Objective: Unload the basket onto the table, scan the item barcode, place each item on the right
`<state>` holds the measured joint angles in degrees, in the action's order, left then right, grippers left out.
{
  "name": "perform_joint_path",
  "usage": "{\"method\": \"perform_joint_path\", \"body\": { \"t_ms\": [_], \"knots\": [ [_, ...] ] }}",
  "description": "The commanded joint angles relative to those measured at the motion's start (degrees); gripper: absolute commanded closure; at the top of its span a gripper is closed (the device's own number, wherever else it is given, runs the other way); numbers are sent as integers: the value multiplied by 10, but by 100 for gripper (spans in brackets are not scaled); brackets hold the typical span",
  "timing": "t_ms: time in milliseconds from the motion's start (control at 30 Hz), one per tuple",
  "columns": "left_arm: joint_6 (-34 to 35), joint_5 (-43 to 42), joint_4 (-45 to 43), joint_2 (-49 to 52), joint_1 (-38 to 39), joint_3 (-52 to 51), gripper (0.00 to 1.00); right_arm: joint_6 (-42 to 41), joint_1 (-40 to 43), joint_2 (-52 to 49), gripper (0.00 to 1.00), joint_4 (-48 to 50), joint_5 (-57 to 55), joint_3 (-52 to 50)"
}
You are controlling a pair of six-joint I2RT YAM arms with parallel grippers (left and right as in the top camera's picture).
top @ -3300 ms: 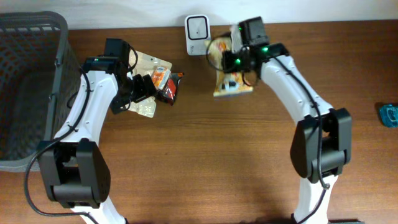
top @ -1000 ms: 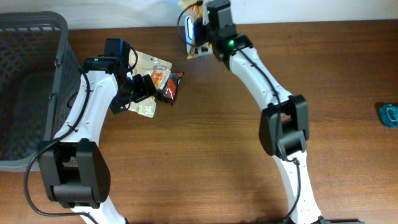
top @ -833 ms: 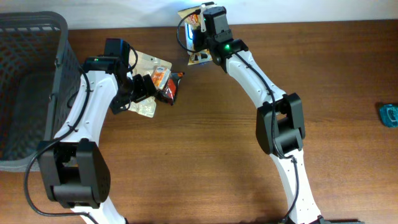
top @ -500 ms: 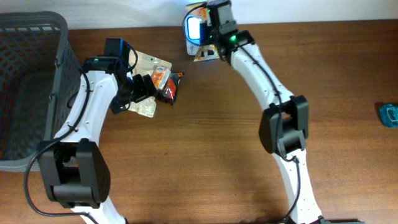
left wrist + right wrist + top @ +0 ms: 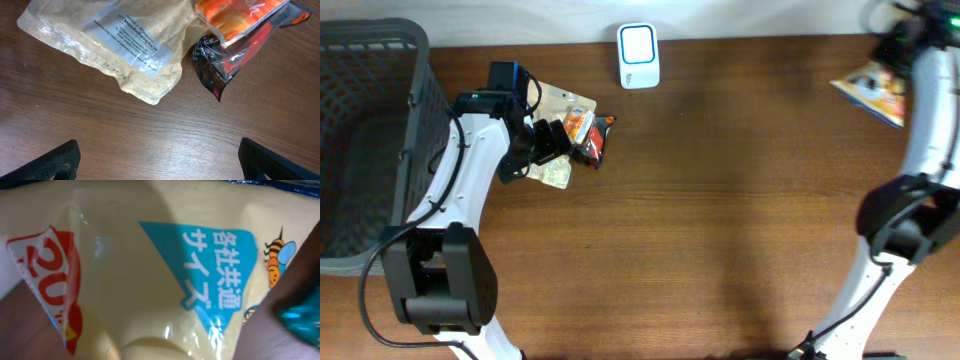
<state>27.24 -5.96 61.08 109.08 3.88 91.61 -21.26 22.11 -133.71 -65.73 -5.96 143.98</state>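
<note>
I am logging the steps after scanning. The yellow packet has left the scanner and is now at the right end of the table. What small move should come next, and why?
Probably lower the yellow packet onto the table below it: the right jaws are shut on it, it looks raised and far from the scanner.

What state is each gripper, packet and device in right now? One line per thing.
left gripper, open, empty
right gripper, shut on yellow packet
yellow packet, gripped, away from scanner
beige pouch, lying flat, untouched
orange packet, lying on dark packet
dark packet, partly under orange packet
scanner, uncovered, at far edge
</note>
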Motion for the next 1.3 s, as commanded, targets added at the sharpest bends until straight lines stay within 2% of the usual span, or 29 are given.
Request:
{"method": "perform_joint_path", "body": {
  "t_ms": [0, 67, 100, 133, 300, 467, 700, 833, 933, 967, 1000, 1067, 1167, 1267],
  "knots": [
    [5, -2, 1, -1, -3, 3, 1, -7, 59, 1, 96, -5, 14, 6],
    [5, -2, 1, -1, -3, 3, 1, -8, 91, -4, 96, 0, 14, 6],
    [5, -2, 1, -1, -2, 3, 1, -39, 109, -12, 13, 9, 13, 6],
    [5, -2, 1, -1, -3, 3, 1, -65, 117, -17, 2, 10, 14, 6],
    [5, -2, 1, -1, -3, 3, 1, -177, 153, -54, 2, 15, 13, 5],
    [5, -2, 1, -1, -3, 3, 1, -223, 182, -89, 2, 10, 8, 5],
    [5, -2, 1, -1, -3, 3, 1, -179, 191, -88, 2, 12, 14, 6],
    [5, -2, 1, -1, -3, 3, 1, -92, 180, -88, 1, 23, 45, 6],
    [5, -2, 1, -1, -3, 3, 1, -70, 165, -89, 34, 22, 46, 6],
    [5, -2, 1, -1, -3, 3, 1, -50, 157, -89, 35, 19, 66, 6],
    [5, -2, 1, -1, -3, 3, 1, -29, 149, -89, 32, 13, 94, 6],
    [5, -2, 1, -1, -3, 3, 1, 0, 131, -83, 2, -17, 169, 6],
    [5, -2, 1, -1, -3, 3, 1, 0, 104, -63, 2, -38, 226, 6],
    [5, -2, 1, -1, -3, 3, 1, 0, 79, -24, 2, -63, 235, 6]
  ]
}}
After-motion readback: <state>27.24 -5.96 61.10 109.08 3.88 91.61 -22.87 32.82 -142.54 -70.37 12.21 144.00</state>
